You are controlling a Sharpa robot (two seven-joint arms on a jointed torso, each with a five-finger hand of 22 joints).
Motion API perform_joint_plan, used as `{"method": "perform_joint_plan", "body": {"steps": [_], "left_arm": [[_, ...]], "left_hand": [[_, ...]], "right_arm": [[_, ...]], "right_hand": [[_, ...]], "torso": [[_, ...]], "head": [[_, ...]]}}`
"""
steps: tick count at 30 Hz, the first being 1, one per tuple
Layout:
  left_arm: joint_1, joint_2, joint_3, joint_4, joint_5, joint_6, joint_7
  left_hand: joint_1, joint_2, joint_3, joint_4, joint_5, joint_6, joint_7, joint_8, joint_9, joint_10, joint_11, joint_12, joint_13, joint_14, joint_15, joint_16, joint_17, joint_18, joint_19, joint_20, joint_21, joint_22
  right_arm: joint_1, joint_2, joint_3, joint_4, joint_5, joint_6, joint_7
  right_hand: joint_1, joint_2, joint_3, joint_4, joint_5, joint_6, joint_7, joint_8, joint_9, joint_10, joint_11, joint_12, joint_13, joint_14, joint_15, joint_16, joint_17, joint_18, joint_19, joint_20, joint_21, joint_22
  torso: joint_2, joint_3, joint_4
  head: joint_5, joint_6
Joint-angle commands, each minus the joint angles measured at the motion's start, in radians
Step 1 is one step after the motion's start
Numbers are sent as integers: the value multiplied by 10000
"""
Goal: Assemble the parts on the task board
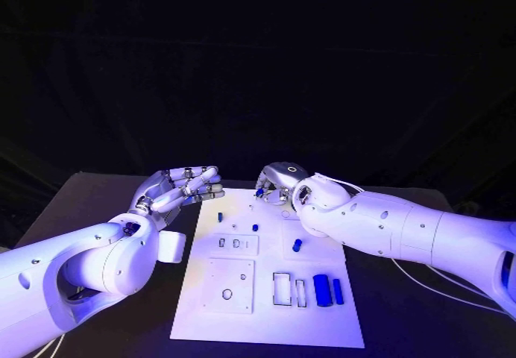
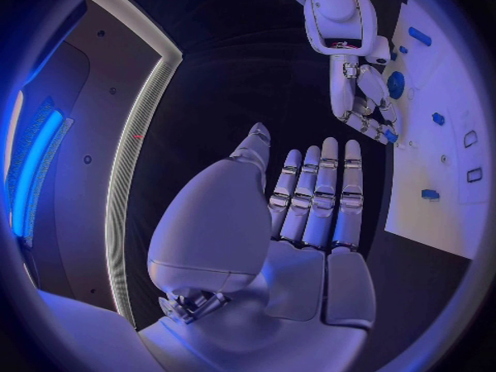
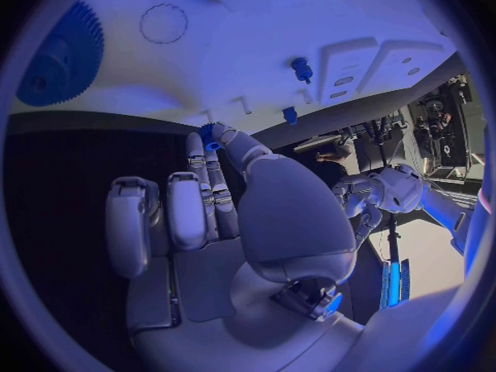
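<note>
The board (image 1: 269, 313) lies flat on the black worktop (image 1: 97, 201), between the two arms. On its near end, close to the robot, lie a long blue part (image 1: 321, 290) and a thin blue part (image 1: 338, 291), side by side next to some empty slots. A short blue part (image 1: 297, 245) stands further up, just below the right robot hand (image 1: 282, 183). Two small blue parts (image 1: 221, 217) stand between the two hands, on the board's far half.

The left robot hand (image 1: 185, 186) floats just beside the far left corner of the board. Its fingers (image 2: 323, 192) are straight and close together, with the thumb standing apart, and it holds nothing.

The right robot hand is over the far edge of the board. It pinches a tiny blue part (image 3: 210, 134) between its thumb and a fingertip, right at the board's edge. A big blue gear (image 3: 60, 58) lies on the board past this hand's fingertips. A blue peg (image 3: 301, 68) stands on the board, off to the thumb side of the right hand.
</note>
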Motion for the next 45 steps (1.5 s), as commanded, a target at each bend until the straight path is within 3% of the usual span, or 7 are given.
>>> {"method": "perform_joint_plan", "body": {"steps": [1,20,28,32,37,41,45], "left_arm": [[26,28,11,12,-57,165,51],[49,74,11,-10,-57,165,17],[59,87,11,-16,-57,171,4],[65,87,11,-29,-57,171,0],[71,69,11,-62,-19,182,-2],[85,39,11,-85,20,178,1],[101,-2,10,-112,41,188,2]], "left_hand": [[-48,93,-9,-41,-11,-32,83,-76,-17,-32,58,-74,-14,-2,66,-29,-15,45,31,4,-49,-17],[-76,96,-47,-64,-11,-80,122,-144,-21,-87,91,-149,-16,-16,90,-102,-22,45,18,11,-76,-47],[-80,98,-52,-67,-11,-88,129,-156,-21,-98,98,-162,-16,-19,95,-115,-23,45,17,12,-80,-52],[-80,98,-52,-67,-11,-88,129,-156,-21,-98,98,-162,-16,-19,95,-115,-23,45,17,12,-80,-52],[-83,99,-55,-68,-11,-90,132,-160,-21,-100,100,-167,-15,-20,97,-121,-23,44,16,12,-82,-54],[-83,99,-56,-68,-11,-89,132,-160,-20,-99,100,-167,-15,-20,97,-122,-23,45,16,12,-82,-55],[-85,105,-57,-70,-11,-81,130,-159,-17,-89,98,-165,-12,-16,97,-125,-23,45,17,12,-83,-57]], "right_arm": [[-37,113,-1,-131,28,70,82],[-85,453,-7,-559,140,221,164],[-89,578,-11,-746,209,273,195],[-89,580,-12,-738,240,243,208],[-89,472,-14,-560,249,46,212],[-80,202,-14,-190,253,-135,197],[-9,-423,-6,530,334,-383,143]], "right_hand": [[3,-117,102,40,1,0,54,1,27,29,30,48,9,390,-39,46,9,-96,18,34,4,738],[-84,-258,237,122,-45,-127,117,-95,20,-122,87,12,-31,345,14,-1,-110,-57,-112,75,-95,584],[-224,-489,336,243,-116,-383,231,-203,-21,-527,218,-10,-122,261,117,-142,-364,12,-333,159,-283,304],[-431,-785,233,390,-150,-825,298,-239,-117,-874,307,13,-174,192,207,-273,-584,79,-537,247,-474,32],[-563,-1044,-24,523,-158,-1238,270,-229,-203,-1038,311,34,-151,159,205,-347,-720,125,-656,276,-605,-131],[-580,-1085,-98,554,-171,-1271,270,-218,-207,-1060,311,44,-138,153,204,-364,-751,133,-680,277,-635,-166],[-512,-1024,-126,597,-110,-1143,276,-150,-174,-948,295,113,-92,162,191,-344,-728,122,-638,272,-610,-107]], "torso": [[6,2,0],[23,-7,11],[25,-9,12],[25,-5,1],[25,7,-24],[31,0,-58],[19,9,-100]], "head": [[4,2],[30,-11],[15,-17],[19,-13],[78,23],[88,44],[91,56]]}}
